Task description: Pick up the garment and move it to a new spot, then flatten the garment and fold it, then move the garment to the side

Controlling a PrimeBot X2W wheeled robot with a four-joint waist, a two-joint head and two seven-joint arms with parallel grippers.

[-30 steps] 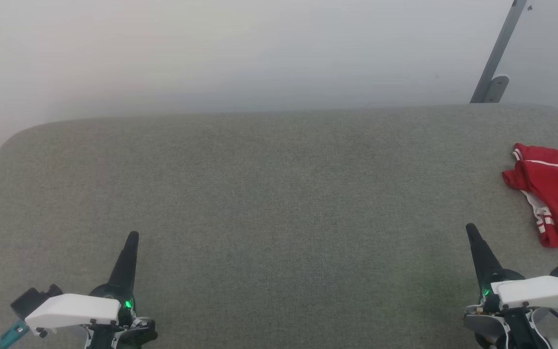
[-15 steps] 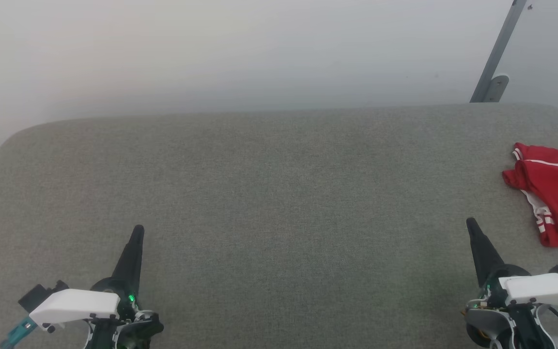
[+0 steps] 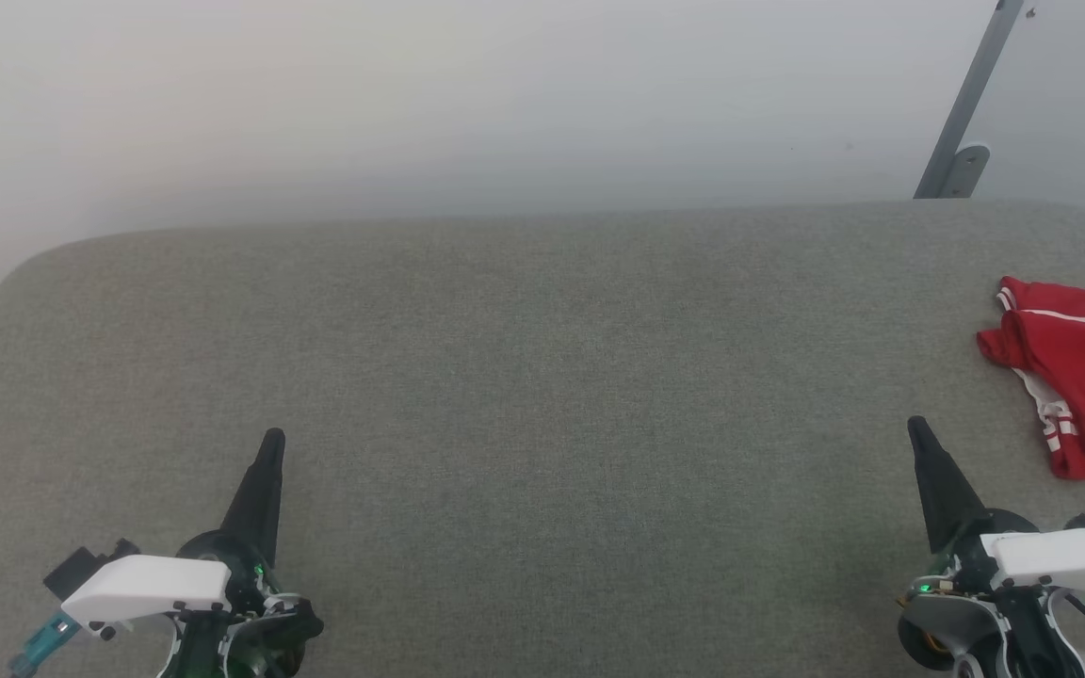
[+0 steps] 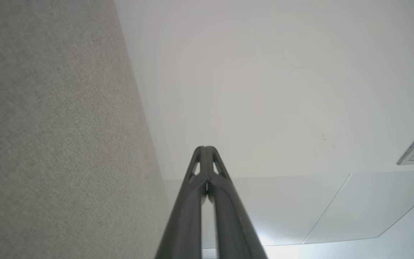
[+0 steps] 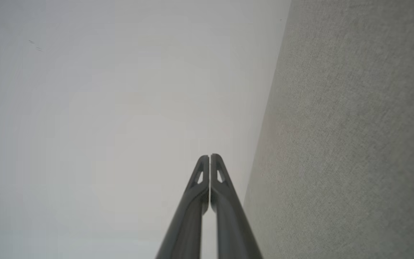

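The garment (image 3: 1075,372) is a red bundle with white-and-red striped trim, lying folded at the far right of the grey padded table (image 3: 542,377) and cut off by the picture's edge. My right gripper (image 3: 917,433) stands shut at the lower right, a short way to the near left of the bundle and apart from it. My left gripper (image 3: 274,443) is shut at the lower left, far from the garment. In the wrist views both the left gripper (image 4: 205,148) and the right gripper (image 5: 210,156) have their tips pressed together with nothing between them.
A pale wall (image 3: 467,104) rises behind the table's rounded far edge. A grey metal bracket (image 3: 962,122) leans on the wall at the upper right. The table's felt surface (image 4: 49,126) runs along the left of the left wrist view and along the right of the right wrist view (image 5: 354,144).
Both grippers have crept a little forward over the table, fingers still together. The garment has not moved.
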